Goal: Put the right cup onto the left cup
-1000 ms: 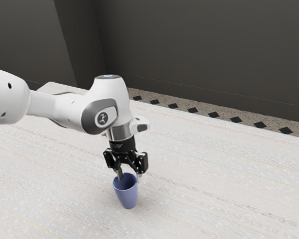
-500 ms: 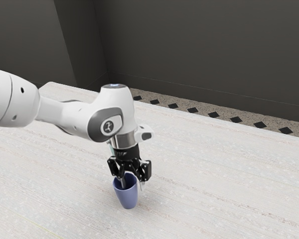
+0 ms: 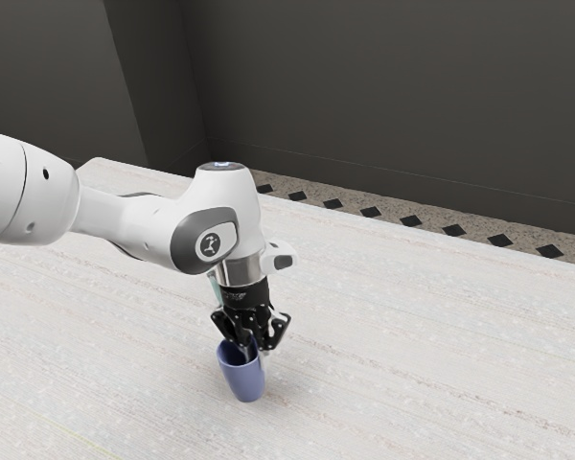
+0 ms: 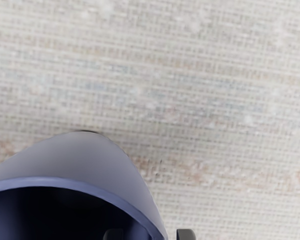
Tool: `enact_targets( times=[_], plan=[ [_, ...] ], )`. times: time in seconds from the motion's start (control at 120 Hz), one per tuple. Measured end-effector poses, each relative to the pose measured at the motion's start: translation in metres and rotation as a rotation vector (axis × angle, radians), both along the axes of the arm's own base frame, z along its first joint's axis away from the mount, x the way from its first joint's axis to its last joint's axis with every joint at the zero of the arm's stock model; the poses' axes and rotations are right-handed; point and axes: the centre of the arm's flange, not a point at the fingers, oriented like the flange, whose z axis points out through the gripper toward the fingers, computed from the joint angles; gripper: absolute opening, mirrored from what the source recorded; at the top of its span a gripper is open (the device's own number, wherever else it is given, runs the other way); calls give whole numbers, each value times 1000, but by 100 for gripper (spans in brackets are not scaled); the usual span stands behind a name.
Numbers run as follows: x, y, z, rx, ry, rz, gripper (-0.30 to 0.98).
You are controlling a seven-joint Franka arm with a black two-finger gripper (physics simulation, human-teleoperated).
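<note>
Watching the exterior view, I have the gripper [image 3: 255,357] down at the blue cup [image 3: 245,384], which stands on the table [image 3: 422,355]. In the wrist view, the jaws are spread across the cup's rim [image 4: 157,233], one fingertip inside and one outside, with gaps between them and the wall.

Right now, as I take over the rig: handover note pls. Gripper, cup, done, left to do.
Gripper: open, over the cup's rim, one finger inside, one outside, gaps either side of the wall.
Cup: blue, upright on the table. Can't tell if it's the right or left one.
Done: gripper lined up on the rim. No grasp, no lift.
Left: likely close on the wall, lift, place onto the other cup.
</note>
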Motion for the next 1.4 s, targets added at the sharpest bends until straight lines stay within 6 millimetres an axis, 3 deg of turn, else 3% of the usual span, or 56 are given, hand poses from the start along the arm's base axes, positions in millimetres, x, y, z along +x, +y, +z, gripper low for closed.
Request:
enact_targets(
  times=[0.258, 0.5, 0.625, 0.842, 1.217, 1.4],
  plan=[
    [0, 0, 4, 11, -8, 1, -7],
    [3, 4, 26, 36, -20, 0, -9],
    [16, 8, 50, 60, -32, -7, -9],
    [50, 38, 101, 122, -74, 7, -10],
    [99, 72, 128, 193, -74, 2, -10],
    [120, 95, 124, 204, -58, 4, -10]
  ],
)
